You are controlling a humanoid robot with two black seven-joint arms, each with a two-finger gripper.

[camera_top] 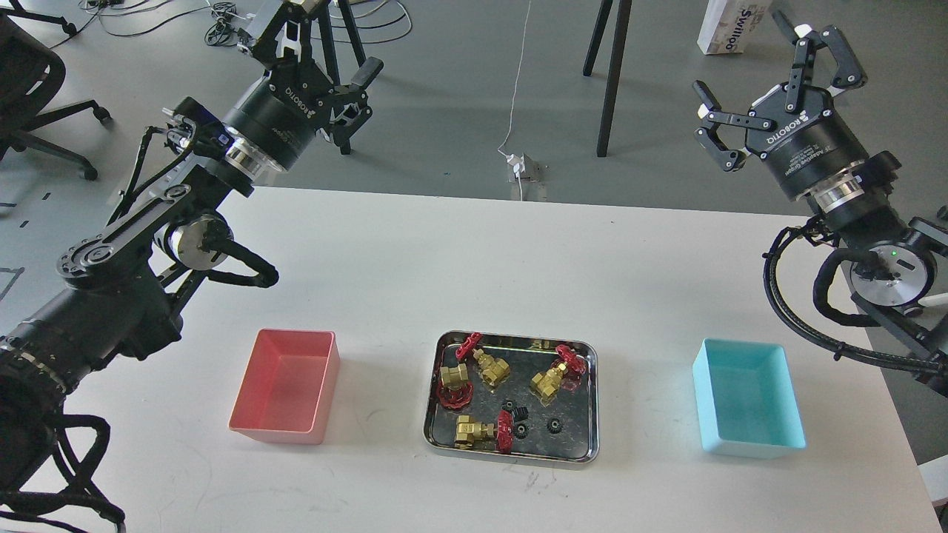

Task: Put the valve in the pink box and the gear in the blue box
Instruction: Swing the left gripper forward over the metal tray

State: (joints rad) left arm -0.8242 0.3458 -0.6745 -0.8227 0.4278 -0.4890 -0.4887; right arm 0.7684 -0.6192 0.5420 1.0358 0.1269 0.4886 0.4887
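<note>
Several brass valves with red handwheels lie in a shiny steel tray (pixel 511 456) at the table's front centre; the nearest valve (pixel 480 431) lies at the tray's front left. Three small black gears sit close together in the tray's front half, one gear (pixel 552 425) furthest right. The pink box (pixel 285 385) stands empty left of the tray. To the tray's right is the blue box (pixel 748 396), also empty. My left gripper (pixel 326 41) is raised beyond the table's far left edge, open and holding nothing. High at the far right hangs my right gripper (pixel 752 70), open and empty too.
Beyond the table's far edge, the floor holds an office chair (pixel 37 81) at the left, tripod legs (pixel 611 74), a power strip with a cable (pixel 522 166) and a cardboard box (pixel 729 26). Bare white tabletop lies between the tray and both boxes.
</note>
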